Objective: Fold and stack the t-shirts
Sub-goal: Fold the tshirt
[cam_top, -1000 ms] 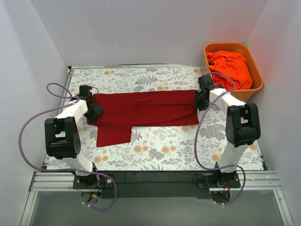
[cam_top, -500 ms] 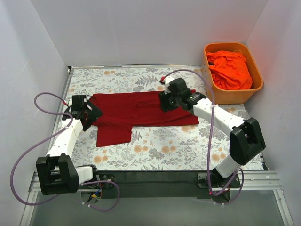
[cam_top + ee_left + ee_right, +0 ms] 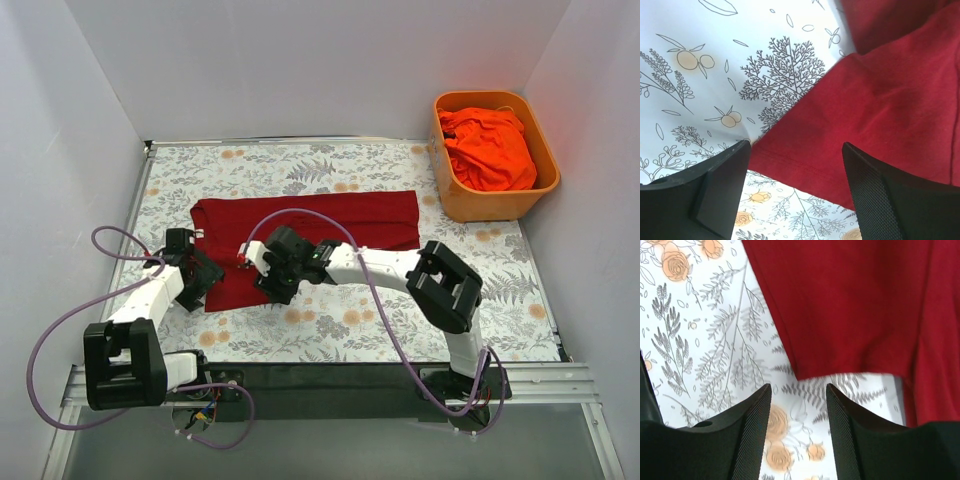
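The dark crimson t-shirt (image 3: 330, 220) lies flat across the middle of the table as a long folded band. A flap (image 3: 235, 285) of it hangs toward the near left. My left gripper (image 3: 205, 283) is at the flap's left edge, open, and in the left wrist view the shirt's hem (image 3: 880, 110) runs between its fingers (image 3: 795, 192) untouched. My right gripper (image 3: 272, 285) hovers at the flap's right edge, open, with the red cloth (image 3: 850, 305) just beyond its fingertips (image 3: 799, 432). The orange-red t-shirt (image 3: 492, 150) sits bunched in the tub.
The rigid orange tub (image 3: 490, 207) stands at the back right corner. The floral table cover (image 3: 400, 300) stretches to the right of the arms. White walls close in the left, back and right sides. The right arm reaches far left across the near half of the table.
Both grippers let go of the crimson shirt's ends and opened. The right arm swept left across the table to the near-left flap. The left gripper drew back toward the near edge.
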`<state>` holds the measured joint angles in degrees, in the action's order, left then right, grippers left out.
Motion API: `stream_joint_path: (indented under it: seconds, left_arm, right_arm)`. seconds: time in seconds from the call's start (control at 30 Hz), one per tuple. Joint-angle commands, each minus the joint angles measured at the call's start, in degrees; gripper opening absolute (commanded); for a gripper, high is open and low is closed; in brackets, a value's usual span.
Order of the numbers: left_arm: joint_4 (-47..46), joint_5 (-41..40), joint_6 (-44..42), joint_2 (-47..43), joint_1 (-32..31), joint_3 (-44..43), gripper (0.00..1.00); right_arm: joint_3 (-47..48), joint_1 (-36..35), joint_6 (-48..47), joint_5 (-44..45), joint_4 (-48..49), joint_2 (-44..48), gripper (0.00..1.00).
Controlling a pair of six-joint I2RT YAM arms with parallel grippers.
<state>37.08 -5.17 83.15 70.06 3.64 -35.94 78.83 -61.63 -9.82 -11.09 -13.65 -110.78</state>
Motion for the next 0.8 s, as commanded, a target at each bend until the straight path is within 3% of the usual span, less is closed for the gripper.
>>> stream_joint_path:
  seconds: [0.0,0.2,0.4,0.47,0.53,0.57,0.7,0.77]
  left_arm:
    - [-1.4,0.7,1.1,1.0,0.3,1.1,0.68]
    - [-2.9,3.0,1.4,2.9,0.1,2.9,0.65]
    - [-3.9,3.0,1.2,5.1,-1.8,3.3,0.56]
    - [-4.0,2.9,1.7,5.9,-2.8,3.4,0.47]
    - [-4.2,2.5,2.6,6.7,-4.9,3.7,0.38]
    - [-4.2,2.4,2.8,6.9,-5.2,3.8,0.29]
    - [-3.1,1.6,3.0,5.7,-5.6,2.9,0.05]
    - [-1.9,0.3,2.4,3.8,-5.6,1.5,0.0]
  right_arm:
    - [5.5,-1.4,-3.4,-1.6,1.4,-3.1,0.46]
    - [9.6,-2.8,-4.9,0.0,0.7,-9.6,0.43]
    - [9.6,-3.1,-5.2,2.9,0.7,-12.2,0.41]
    - [9.5,-3.3,-5.5,4.1,0.7,-12.8,0.4]
    - [9.4,-3.8,-5.6,5.5,0.6,-13.2,0.31]
    - [9.5,-3.9,-5.8,5.7,0.5,-13.5,0.27]
    - [9.1,-4.2,-6.3,5.7,-0.1,-12.5,0.01]
    - [9.2,-4.2,-6.4,6.2,-0.4,-10.9,0.01]
